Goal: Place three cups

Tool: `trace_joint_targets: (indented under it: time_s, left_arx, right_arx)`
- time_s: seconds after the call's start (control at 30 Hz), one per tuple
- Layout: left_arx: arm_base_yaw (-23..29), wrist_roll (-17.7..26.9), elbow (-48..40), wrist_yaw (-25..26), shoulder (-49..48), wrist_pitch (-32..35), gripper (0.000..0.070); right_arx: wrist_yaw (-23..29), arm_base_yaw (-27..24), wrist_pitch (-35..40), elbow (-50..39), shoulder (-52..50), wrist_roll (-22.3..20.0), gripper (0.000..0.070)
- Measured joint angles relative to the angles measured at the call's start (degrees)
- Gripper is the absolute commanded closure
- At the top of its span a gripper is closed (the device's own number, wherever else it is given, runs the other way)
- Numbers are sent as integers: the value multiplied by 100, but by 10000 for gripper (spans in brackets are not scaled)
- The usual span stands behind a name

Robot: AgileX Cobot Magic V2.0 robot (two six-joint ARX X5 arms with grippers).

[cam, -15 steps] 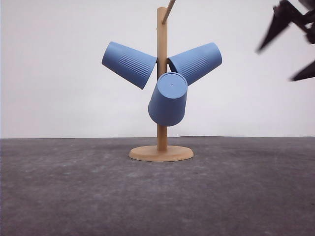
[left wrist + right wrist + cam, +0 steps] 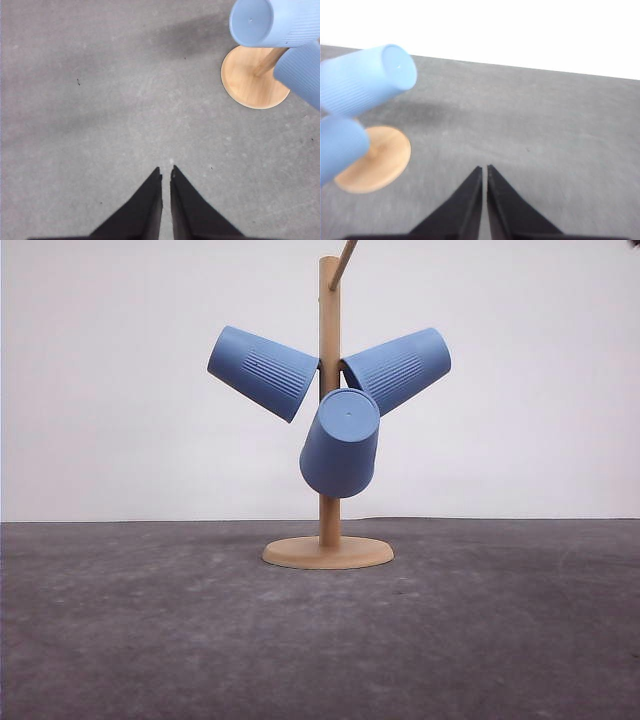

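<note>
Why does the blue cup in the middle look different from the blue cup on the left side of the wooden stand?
The middle cup hangs lower on the wooden stand and points its flat base toward the camera, so you see a round bottom. The left cup sits higher and tips out to the side, base up and to the left, so you see its ribbed side. Both are the same light blue, same shape, and hang upside down on the stand.

A plain lab-style test setup: a bare grey tabletop [image 2: 150, 640] before a blank white wall [image 2: 100, 390], holding one wooden cup stand [image 2: 328, 540].
</note>
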Motion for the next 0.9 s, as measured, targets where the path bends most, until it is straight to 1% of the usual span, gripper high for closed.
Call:
trace_joint_targets:
  time_s: [0.07,0.17,0.27,0.37,0.5,0.57,0.7,0.8,0.9]
  left_arx:
    - [0,-34,-295,2,-191,6,697]
    - [0,-117,-1048,-9,-709,148,697]
    - [0,-230,-2051,-79,-1443,643,697]
    - [0,-338,-3096,-81,-2212,1202,697]
    - [0,-444,-4397,-81,-3220,2021,697]
    - [0,-489,-4970,-81,-3689,2457,697]
    - [0,-547,-6026,-81,-4523,3260,697]
    - [0,-567,-6640,-81,-4920,3678,697]
    - [0,-567,-7015,-83,-5126,3888,697]
  right_arx:
    - [248,118,-304,0,-235,-11,700]
    - [510,312,-597,0,-628,-13,700]
    - [547,435,-793,0,-1018,-11,700]
    - [547,536,-1261,-9,-1305,11,700]
    - [552,660,-1467,-440,-1838,44,700]
    - [564,685,-1393,-808,-2177,69,700]
    - [567,687,-808,-1745,-3004,182,700]
    - [567,687,-257,-2411,-3511,211,700]
    - [565,687,-105,-2943,-3744,332,700]
